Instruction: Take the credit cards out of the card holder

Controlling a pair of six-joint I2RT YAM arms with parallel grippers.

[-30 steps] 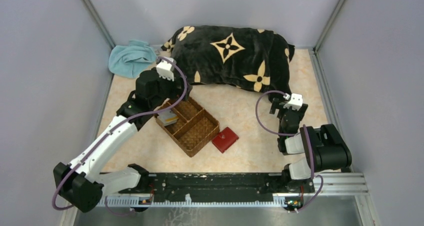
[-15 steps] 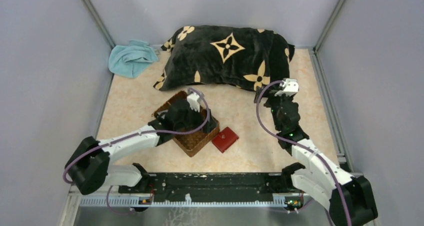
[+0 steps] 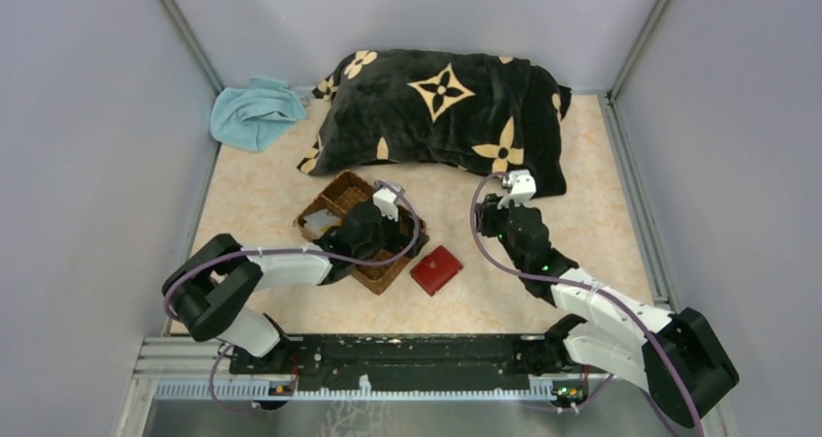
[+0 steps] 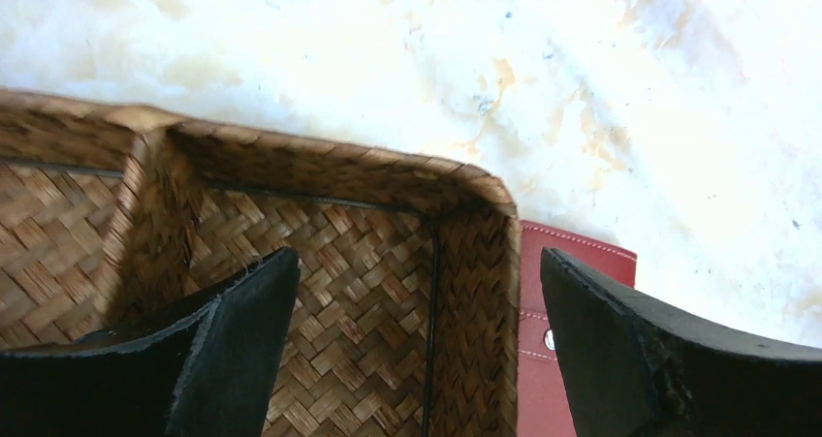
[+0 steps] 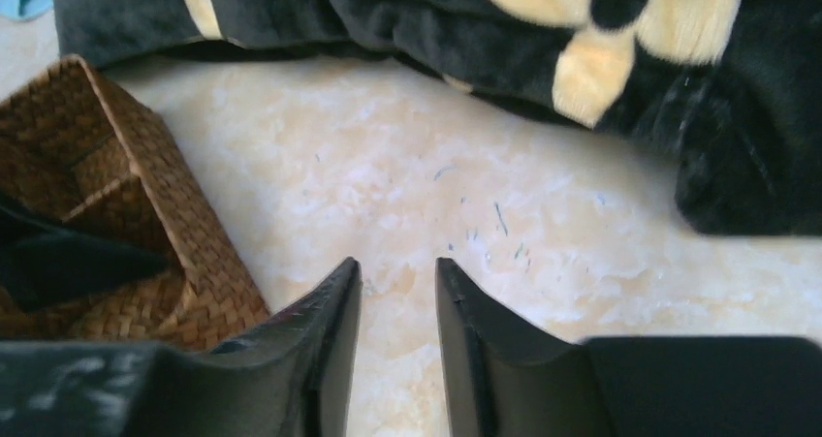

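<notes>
Beside the woven basket (image 4: 330, 166), flat red card holder (image 3: 436, 269), white stitching

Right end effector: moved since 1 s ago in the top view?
Yes. The right end effector shifted left along the front edge of the black flower-patterned pillow, from near its right corner toward the brown woven wicker basket.

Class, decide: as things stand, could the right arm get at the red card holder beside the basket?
Probably yes. The red card holder lies uncovered, nothing between it and the right gripper; only the left gripper, over the basket alongside, might crowd it.
</notes>
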